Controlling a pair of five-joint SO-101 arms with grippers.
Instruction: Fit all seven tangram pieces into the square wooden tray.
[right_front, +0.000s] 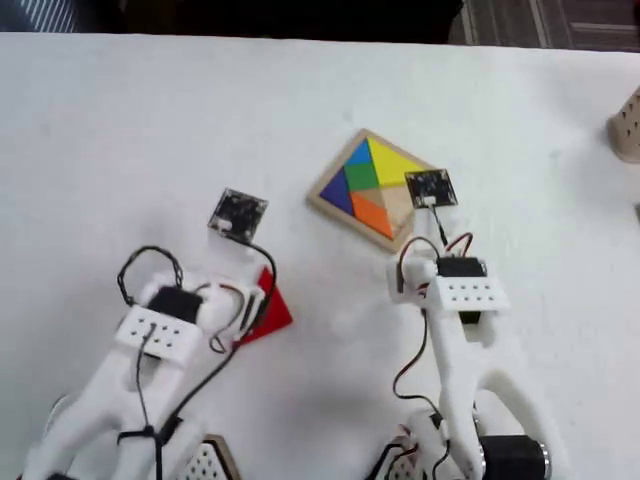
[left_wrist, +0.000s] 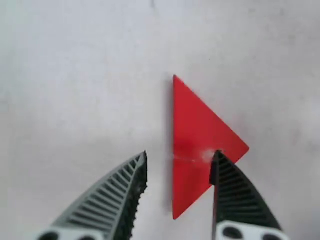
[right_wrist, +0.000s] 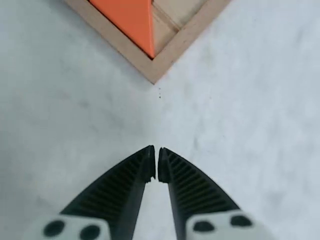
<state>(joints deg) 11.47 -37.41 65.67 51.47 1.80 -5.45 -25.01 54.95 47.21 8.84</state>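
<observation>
Left fingers spread over the red triangle; right fingers pressed together beside the tray.
My left gripper (left_wrist: 180, 159): fingers wide apart, nothing held. One fingertip (left_wrist: 218, 162) lies over the red triangle (left_wrist: 195, 130), whether touching I cannot tell. The other is over bare table (left_wrist: 75, 75) beside the piece's long edge. My right gripper (right_wrist: 155, 161): tips all but meeting, empty, near a corner of the square wooden tray (right_wrist: 175, 50). In that corner, an orange piece (right_wrist: 130, 17) and bare wood. The red triangle lies flat, well apart from the tray.
</observation>
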